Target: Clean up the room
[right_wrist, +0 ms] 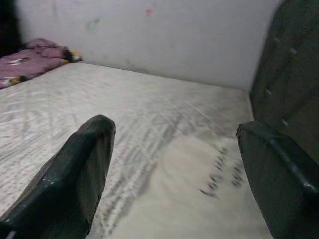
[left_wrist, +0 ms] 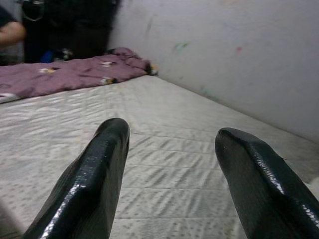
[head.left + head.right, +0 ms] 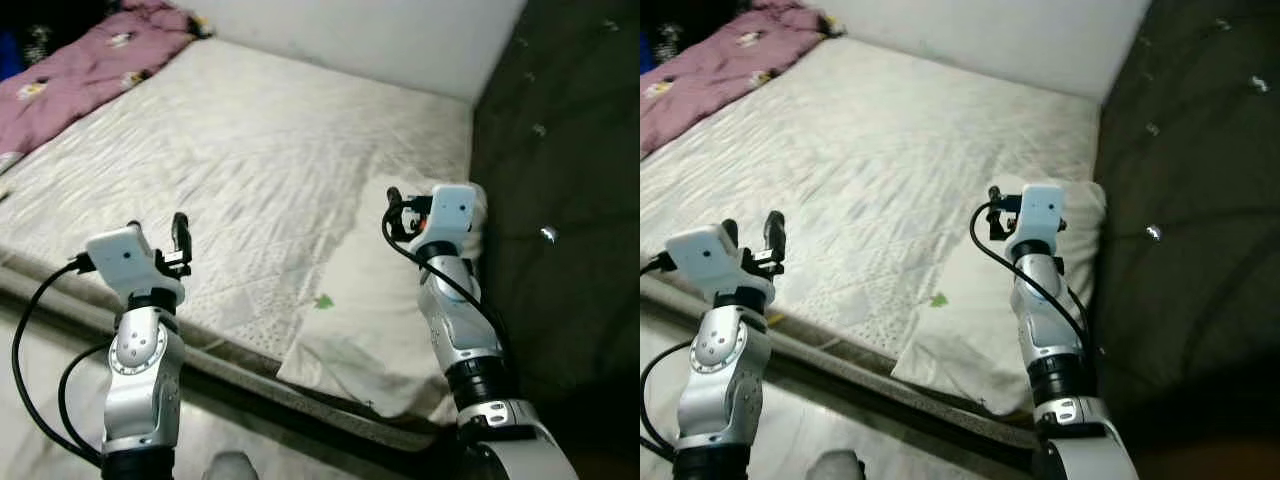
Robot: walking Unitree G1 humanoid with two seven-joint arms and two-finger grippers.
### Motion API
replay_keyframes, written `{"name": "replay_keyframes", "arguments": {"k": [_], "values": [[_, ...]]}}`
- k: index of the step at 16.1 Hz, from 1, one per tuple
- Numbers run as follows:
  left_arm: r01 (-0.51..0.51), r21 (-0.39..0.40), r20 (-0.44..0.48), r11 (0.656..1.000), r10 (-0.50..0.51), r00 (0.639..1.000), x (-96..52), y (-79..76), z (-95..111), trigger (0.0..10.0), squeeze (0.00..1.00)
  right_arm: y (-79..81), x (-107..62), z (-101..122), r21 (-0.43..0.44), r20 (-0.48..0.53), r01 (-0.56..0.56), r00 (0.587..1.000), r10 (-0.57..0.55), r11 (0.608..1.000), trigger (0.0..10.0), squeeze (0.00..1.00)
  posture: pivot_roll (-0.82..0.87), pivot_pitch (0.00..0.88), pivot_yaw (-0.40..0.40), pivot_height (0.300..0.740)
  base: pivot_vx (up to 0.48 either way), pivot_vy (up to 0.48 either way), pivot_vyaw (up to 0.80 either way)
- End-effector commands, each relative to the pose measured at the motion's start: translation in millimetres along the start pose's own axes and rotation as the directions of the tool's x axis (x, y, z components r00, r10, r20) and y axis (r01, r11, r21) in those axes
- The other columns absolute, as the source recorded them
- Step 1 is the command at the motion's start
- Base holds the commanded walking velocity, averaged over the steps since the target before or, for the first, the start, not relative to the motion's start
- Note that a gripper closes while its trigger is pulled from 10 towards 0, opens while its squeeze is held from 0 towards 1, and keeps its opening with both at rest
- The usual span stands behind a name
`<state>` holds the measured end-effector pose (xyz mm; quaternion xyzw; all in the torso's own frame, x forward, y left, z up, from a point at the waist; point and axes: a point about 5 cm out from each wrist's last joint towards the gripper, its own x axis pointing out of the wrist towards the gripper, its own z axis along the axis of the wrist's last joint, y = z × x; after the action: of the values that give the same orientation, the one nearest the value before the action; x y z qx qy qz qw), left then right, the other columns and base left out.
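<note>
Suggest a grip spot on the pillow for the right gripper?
Probably the pillow's near corner at the mattress edge. It lies flat, its far end against the dark headboard, so that corner is the freest part to pinch. The right gripper, open above it, could come down from the robot's side.

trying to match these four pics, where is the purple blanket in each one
left eye view: purple blanket, top left corner.
right eye view: top left corner.
left wrist view: far end of the mattress, by the wall.
right wrist view: small patch at the far edge.
Shared landmark: the white wall.
</note>
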<state>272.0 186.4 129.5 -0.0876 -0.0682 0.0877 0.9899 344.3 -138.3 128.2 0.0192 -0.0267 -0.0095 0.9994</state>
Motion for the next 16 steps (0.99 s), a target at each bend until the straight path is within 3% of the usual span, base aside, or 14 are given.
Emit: {"name": "replay_keyframes", "arguments": {"k": [1,10,12,16], "values": [[0.019,-0.024,-0.020,1.000,-0.019,1.000,1.1,-4.9,-2.1,10.0,0.00,-9.6,0.4,-2.3,0.009,-0.022,0.040,0.999,-0.040,0.999,10.0,0.00,0.10,0.000,-0.041,0.740,0.000,0.000,-0.80],[0.018,-0.056,-0.037,0.998,-0.020,0.999,-2.5,-7.8,-5.7,10.0,0.00,-0.1,-2.6,-3.8,0.011,-0.018,-0.021,1.000,0.021,1.000,10.0,0.00,0.10,0.000,-0.054,0.740,0.000,0.000,-0.80],[0.024,-0.058,-0.042,0.998,-0.027,0.999,-1.7,-9.0,-6.7,10.0,0.00,1.4,-3.4,-6.3,0.000,-0.033,-0.027,0.999,0.027,1.000,10.0,0.00,0.10,0.000,-0.053,0.740,0.000,0.000,0.00],[0.048,-0.068,-0.048,0.997,-0.051,0.998,-0.6,-13.8,-7.6,10.0,0.00,1.9,-4.4,-8.0,0.005,-0.048,-0.026,0.998,0.027,1.000,10.0,0.00,0.08,0.000,-0.044,0.740,0.000,0.000,-0.80]]}}
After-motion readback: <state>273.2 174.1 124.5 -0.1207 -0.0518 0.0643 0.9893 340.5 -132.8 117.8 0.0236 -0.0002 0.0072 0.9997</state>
